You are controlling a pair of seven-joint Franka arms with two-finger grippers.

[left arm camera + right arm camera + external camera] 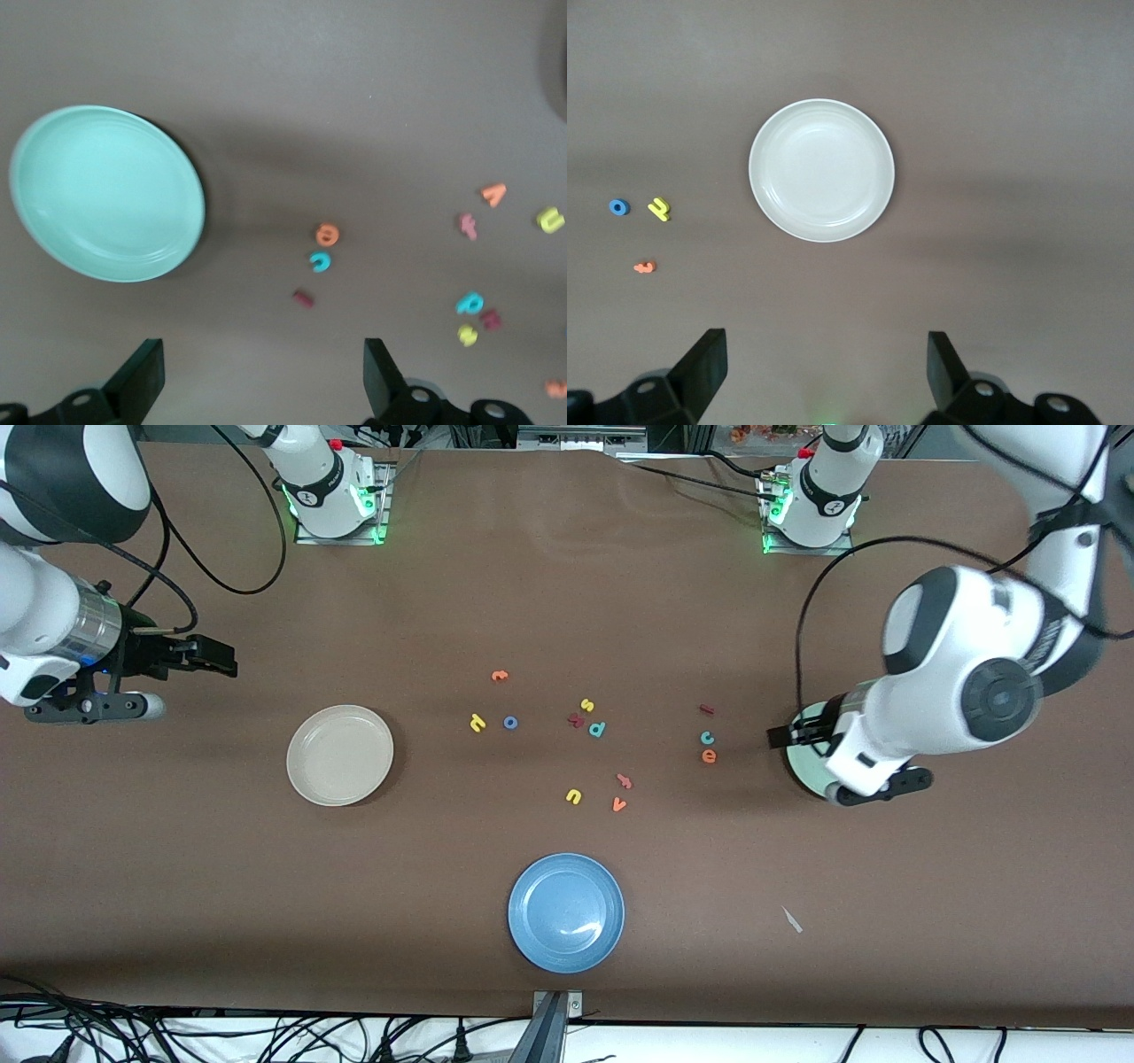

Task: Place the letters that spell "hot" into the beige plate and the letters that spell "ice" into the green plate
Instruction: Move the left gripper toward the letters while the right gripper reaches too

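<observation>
— Letters for "ice" [318, 259]? 
— On bare table just beside the green plate [106, 190], under the wide-open, empty left gripper [261, 381].
— Beige plate [821, 169]? 
— Below the right gripper [824, 376], spread wide too, empty.

The right arm is seen at the upper left of the front frame, its wrist bent inward and the right gripper [217, 657] pointed down with jaws spread wide. The left arm is folded at the right edge, elbow raised, and the left gripper [784, 735] is pointed mostly down, jaws likewise parted.
</observation>
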